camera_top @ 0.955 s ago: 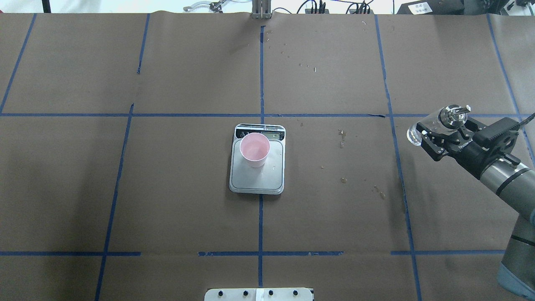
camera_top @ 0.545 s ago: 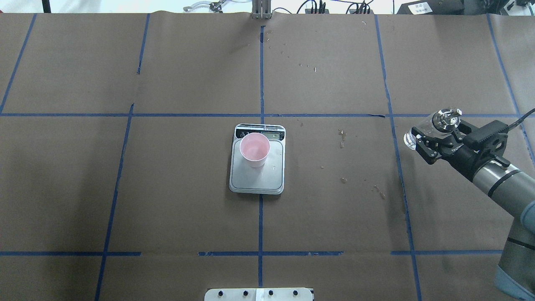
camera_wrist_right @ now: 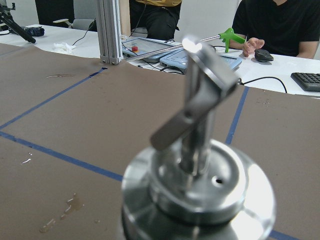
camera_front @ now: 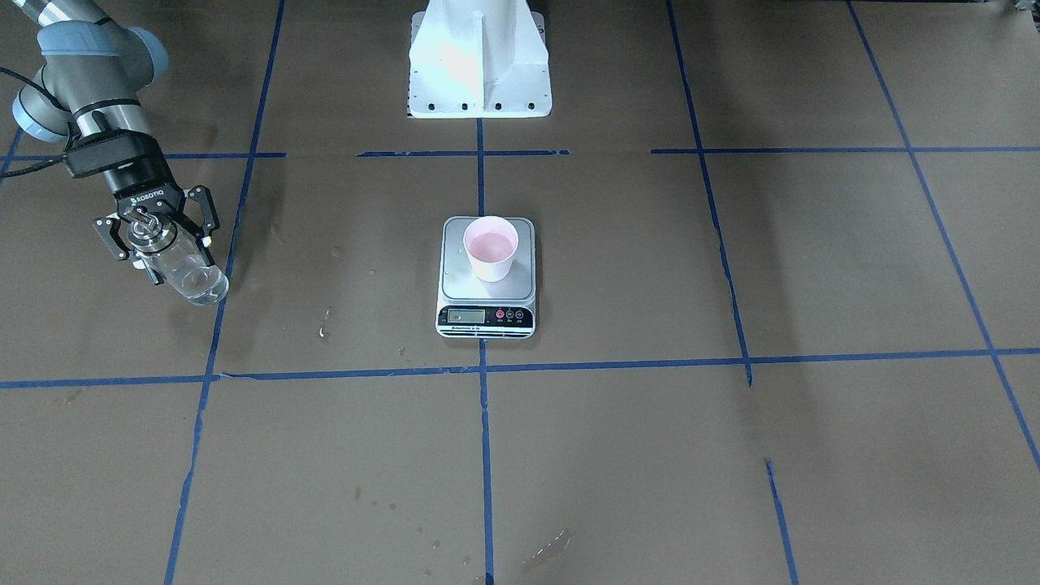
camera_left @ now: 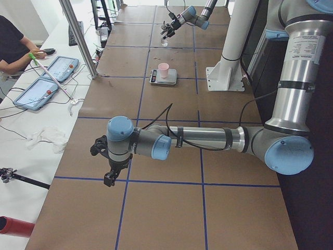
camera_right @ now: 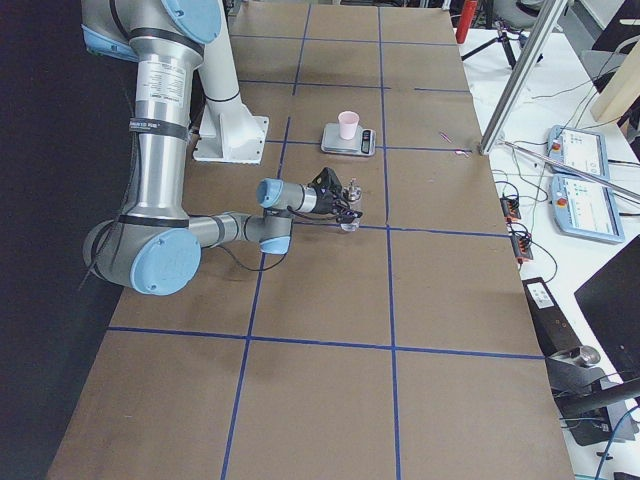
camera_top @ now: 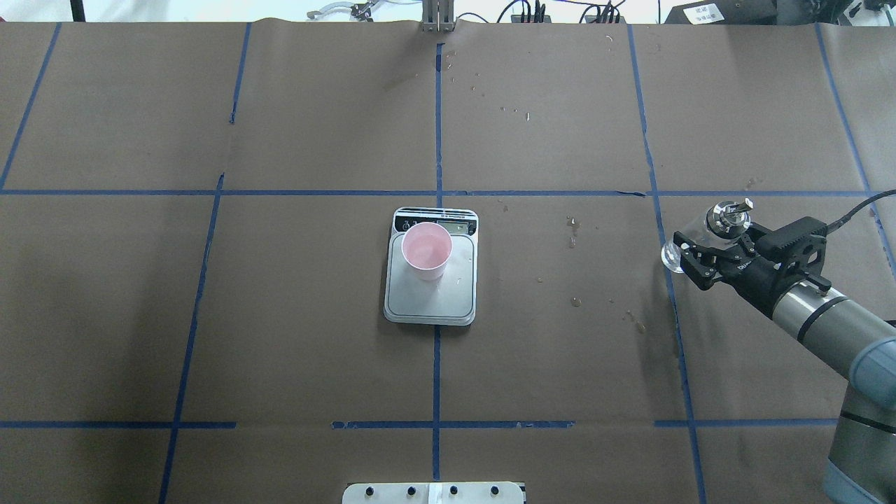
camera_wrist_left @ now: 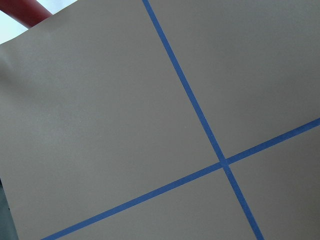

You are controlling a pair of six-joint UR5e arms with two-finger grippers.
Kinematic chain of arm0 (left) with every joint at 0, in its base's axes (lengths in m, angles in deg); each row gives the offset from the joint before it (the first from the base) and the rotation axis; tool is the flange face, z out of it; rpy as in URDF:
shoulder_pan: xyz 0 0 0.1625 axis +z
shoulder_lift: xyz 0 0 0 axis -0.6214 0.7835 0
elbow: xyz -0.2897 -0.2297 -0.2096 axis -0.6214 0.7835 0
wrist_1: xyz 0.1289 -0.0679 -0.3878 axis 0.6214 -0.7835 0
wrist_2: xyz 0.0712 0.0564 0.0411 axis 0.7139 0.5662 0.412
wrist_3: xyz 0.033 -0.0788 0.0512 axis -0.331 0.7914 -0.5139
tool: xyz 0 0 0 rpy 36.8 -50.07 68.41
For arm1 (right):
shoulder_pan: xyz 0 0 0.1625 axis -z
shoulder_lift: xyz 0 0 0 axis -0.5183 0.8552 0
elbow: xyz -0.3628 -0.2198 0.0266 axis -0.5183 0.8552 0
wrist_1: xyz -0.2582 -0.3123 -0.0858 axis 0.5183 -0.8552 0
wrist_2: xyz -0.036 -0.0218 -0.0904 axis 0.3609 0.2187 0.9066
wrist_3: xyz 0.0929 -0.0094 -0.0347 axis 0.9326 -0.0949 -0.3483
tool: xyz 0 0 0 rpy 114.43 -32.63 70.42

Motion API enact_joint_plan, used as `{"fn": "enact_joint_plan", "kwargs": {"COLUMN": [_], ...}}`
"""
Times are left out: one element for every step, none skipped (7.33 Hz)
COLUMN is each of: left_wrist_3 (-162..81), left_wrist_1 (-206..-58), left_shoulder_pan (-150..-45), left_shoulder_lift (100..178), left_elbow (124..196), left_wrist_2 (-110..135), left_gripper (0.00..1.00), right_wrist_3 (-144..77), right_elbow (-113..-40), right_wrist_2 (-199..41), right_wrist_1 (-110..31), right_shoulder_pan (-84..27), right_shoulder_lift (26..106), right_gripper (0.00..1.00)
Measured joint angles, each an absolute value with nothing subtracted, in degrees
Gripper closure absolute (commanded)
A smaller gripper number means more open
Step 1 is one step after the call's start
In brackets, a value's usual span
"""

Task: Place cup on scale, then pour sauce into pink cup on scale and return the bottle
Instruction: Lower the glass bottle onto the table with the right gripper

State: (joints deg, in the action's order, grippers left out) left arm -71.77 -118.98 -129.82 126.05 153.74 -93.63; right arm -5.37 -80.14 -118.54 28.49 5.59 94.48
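The pale pink cup stands upright on the back part of the scale, at the table's middle. Far to the robot's right, my right gripper is shut on the clear glass bottle, low over the brown paper. I cannot tell whether its base touches the table. Its metal cap and spout fill the right wrist view. The sauce is too clear to make out. My left gripper hangs over the table's left end, and it is open.
Dried spill marks dot the paper between scale and bottle. The robot's white base stands behind the scale. Beyond the far edge are a metal post, tablets and seated people.
The right gripper has carried the bottle toward the robot and slightly left in the overhead view, and lower. Cup and scale have not moved.
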Motion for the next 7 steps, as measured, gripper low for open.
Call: {"fn": "enact_joint_plan", "kwargs": {"left_wrist_3": [-71.77, -71.77, -71.77, -71.77, -71.77, -71.77, -71.77], "left_wrist_1": [-118.98, -118.98, -118.98, -118.98, -118.98, -118.98, -118.98], "left_shoulder_pan": [-129.82, -129.82, -129.82, -129.82, -129.82, -129.82, -129.82], "left_shoulder_lift": [126.05, 126.06, 126.05, 126.06, 126.06, 126.05, 126.05], "left_elbow": [153.69, 153.66, 153.64, 153.60, 153.57, 153.56, 153.54], "left_wrist_2": [-93.64, -93.63, -93.64, -93.64, -93.63, -93.64, -93.63], "left_gripper": [0.00, 0.00, 0.00, 0.00, 0.00, 0.00, 0.00], "right_wrist_3": [-5.10, -5.04, -5.02, -5.02, -5.02, -5.13, -5.39], "right_elbow": [-80.56, -81.10, -81.40, -81.50, -81.56, -81.62, -81.64], "right_wrist_2": [-118.61, -118.64, -118.65, -118.65, -118.65, -118.68, -118.95], "right_wrist_1": [27.43, 26.75, 26.49, 26.40, 26.37, 26.36, 26.33], "right_shoulder_pan": [5.79, 5.89, 6.03, 6.25, 6.41, 6.47, 6.49], "right_shoulder_lift": [94.42, 94.31, 94.20, 94.10, 94.03, 94.02, 94.02], "right_gripper": [1.00, 1.00, 1.00, 1.00, 1.00, 1.00, 1.00]}}
